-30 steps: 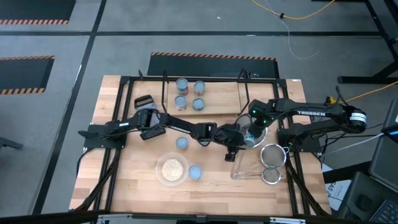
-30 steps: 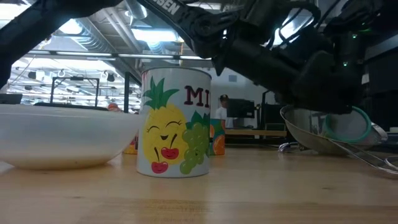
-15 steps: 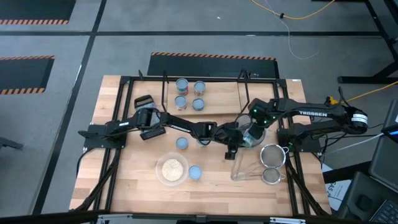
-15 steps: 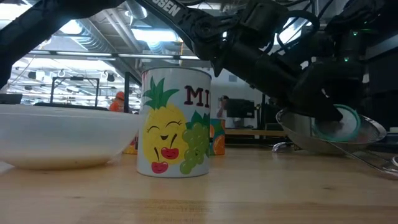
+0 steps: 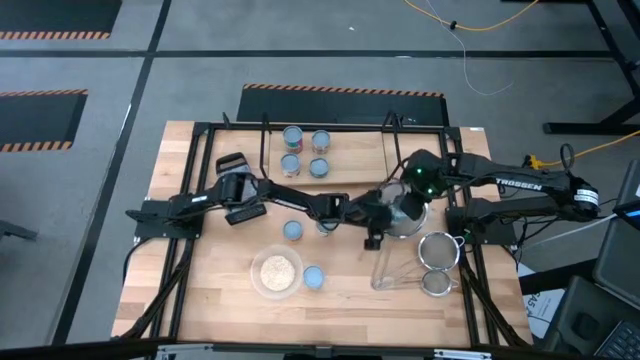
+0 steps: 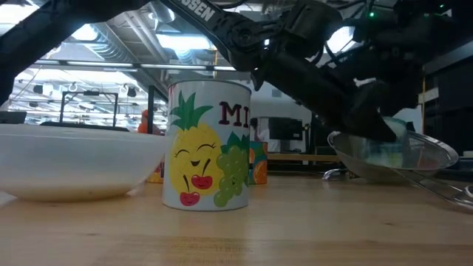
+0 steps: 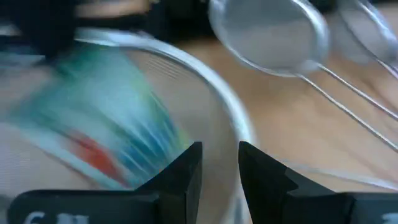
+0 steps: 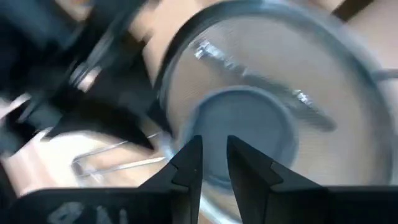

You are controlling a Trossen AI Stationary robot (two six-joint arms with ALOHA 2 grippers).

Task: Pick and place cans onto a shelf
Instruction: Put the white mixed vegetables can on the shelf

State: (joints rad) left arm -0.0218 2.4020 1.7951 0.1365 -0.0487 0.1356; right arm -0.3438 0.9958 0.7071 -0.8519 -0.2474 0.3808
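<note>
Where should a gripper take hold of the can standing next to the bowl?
On its round side wall, coming straight down from above. The can stands upright, flat top up, and the bowl sits close on one side, so the fingers probably fit best on the two sides clear of it.

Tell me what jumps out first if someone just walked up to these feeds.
Both grippers meet over the big strainer right of the table's middle: the left gripper at its rim, the right gripper above a can lying inside it. In the low view a fruit-label can stands up close beside a white bowl.
</note>
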